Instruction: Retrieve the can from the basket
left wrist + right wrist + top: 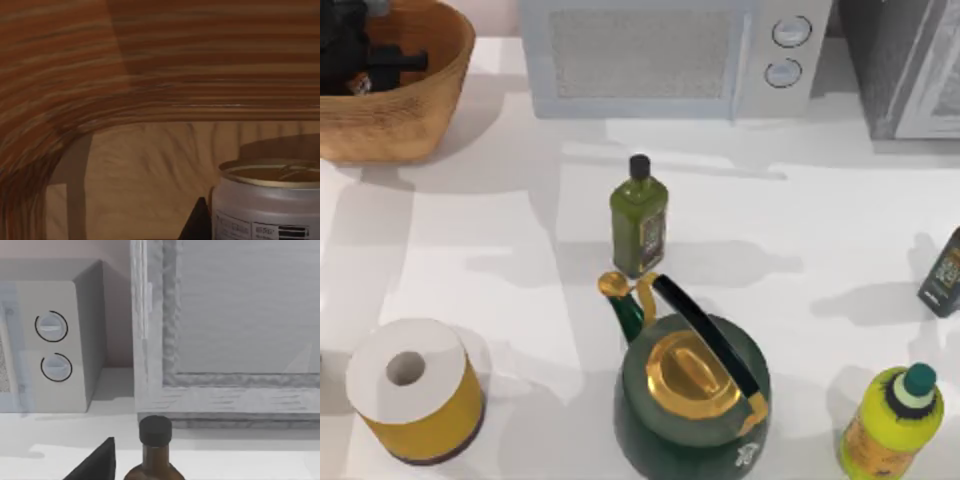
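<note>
Jaws of the left gripper (360,62) are down inside the basket (420,110) at the far left corner of the surface, but whether they stand wide, narrow or closed on anything I cannot tell: the top view gives just a dark mass of arm over the rim. From the left wrist view the can (267,202) stands upright on the basket floor, very close to the camera, with the ribbed orange-brown wall curving behind it and one dark fingertip (196,222) just beside its side.

I judge the step in hand to be the reach and grasp, with the can not yet lifted. Next the jaws need to sit either side of the can, close firmly, and rise straight up to clear the wall before moving out.

My right arm is parked off the right side, its wrist view looking toward a brown bottle (154,455).

On the white surface (500,250) stand a green bottle (639,220), a green kettle (692,400) with gold lid, a paper roll (415,390), and a yellow-green bottle (892,425). A microwave (665,55) sits along the back edge.
</note>
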